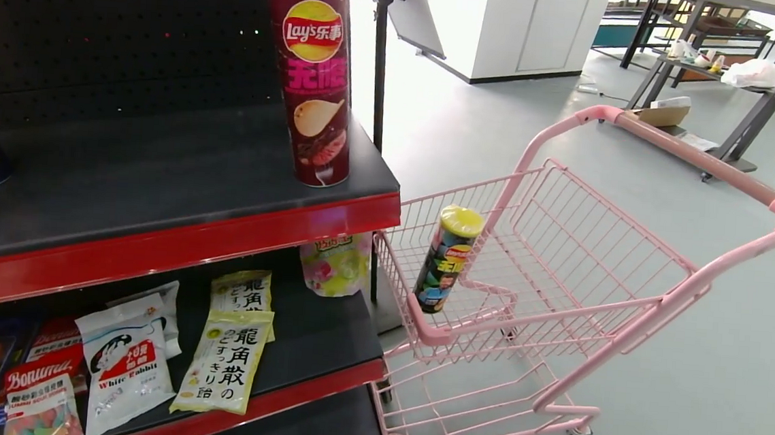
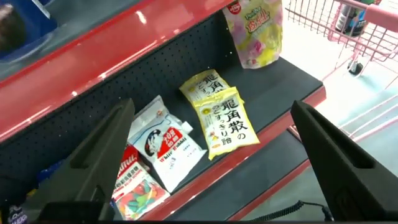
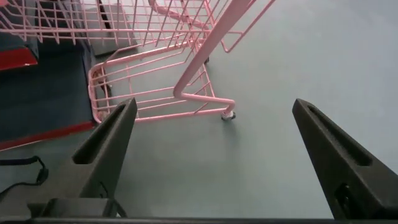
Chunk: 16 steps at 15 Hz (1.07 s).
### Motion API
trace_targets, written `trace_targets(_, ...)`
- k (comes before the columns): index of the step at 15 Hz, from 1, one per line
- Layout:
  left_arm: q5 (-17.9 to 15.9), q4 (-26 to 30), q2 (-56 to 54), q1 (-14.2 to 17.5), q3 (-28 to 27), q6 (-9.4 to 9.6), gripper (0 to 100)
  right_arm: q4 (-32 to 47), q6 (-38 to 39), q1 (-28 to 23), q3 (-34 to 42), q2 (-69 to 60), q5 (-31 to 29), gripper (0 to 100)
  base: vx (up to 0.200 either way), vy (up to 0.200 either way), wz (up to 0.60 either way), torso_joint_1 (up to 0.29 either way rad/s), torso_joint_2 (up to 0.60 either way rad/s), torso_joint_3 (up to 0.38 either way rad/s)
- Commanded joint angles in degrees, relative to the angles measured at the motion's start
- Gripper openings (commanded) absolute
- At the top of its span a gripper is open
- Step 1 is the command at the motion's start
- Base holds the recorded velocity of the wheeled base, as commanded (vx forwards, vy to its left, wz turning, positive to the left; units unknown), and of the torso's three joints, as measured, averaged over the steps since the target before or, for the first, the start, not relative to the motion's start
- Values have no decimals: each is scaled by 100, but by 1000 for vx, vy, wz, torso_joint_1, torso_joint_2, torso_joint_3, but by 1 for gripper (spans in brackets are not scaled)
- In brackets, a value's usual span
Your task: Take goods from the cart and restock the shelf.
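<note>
A pink wire cart point(image 1: 679, 148) stood on a grey floor point(image 3: 249, 180) with its front end just beside the end of a black-and-red shelf point(image 1: 159, 160). One black chip can point(image 1: 445, 266) with a yellow lid stood on end inside the cart's basket, in the corner nearest the shelf. A taller maroon chip can point(image 1: 311, 82) stood upright on the shelf's upper board, at the edge closest to the cart and above the level of the cart's rim.

On the lower board, a pastel bag point(image 1: 336, 265) leaned at the end next to the cart. Two yellow sweet bags point(image 1: 224, 363) lay flat farther from the cart, one partly over the other, with a white sweet bag point(image 1: 128, 363) just beyond them.

The left claw point(image 2: 212, 106) hung over that lower board, away from the cart, above the yellow and white bags. Its two fingers were spread wide, with nothing held between them.

The right claw point(image 3: 216, 102) hung over the bare floor near the cart's lower frame and one of its wheels. It too was fully spread and empty, touching neither the cart nor the floor.
</note>
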Motion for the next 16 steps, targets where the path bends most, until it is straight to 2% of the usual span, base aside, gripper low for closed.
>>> trace_targets(1, -7, -2, -57, -2, 8, -1, 100, -97, 12, -3, -524, 810, 18, 100, 0, 0, 0, -56, 134, 85)
trace_targets(2, -25, -2, -92, -2, 8, -19, 100, -193, 38, 24, -691, 1135, 53, 100, 0, 0, 0, -17, 76, 46)
trace_targets(3, -77, -2, -92, -2, -27, -71, 100, -413, 100, 94, -946, 1732, 475, 100, 0, 0, 0, 0, 0, 0)
trace_targets(5, -113, -2, -57, -2, -106, -361, 100, -958, 390, 279, -1298, 2383, 1679, 100, 0, 0, 0, 0, 0, 0)
trace_targets(6, -77, -2, -39, -2, -141, -405, 100, -1011, 381, 367, -1429, 2901, 2242, 100, 0, 0, 0, 0, 0, 0)
trace_targets(10, -51, -2, 128, 7, -176, -405, 100, -2030, 284, 560, -2203, 4747, 2523, 100, 0, 0, 0, 0, 0, 0)
trace_targets(12, -51, -2, 356, 7, -326, -414, 100, -2646, 293, 876, -2554, 5714, 2602, 100, 0, 0, 0, 0, 0, 0)
trace_targets(16, -60, 6, 462, 7, -370, -405, 100, -2979, 302, 1193, -3521, 7059, 2699, 100, 0, 0, 0, 0, 0, 0)
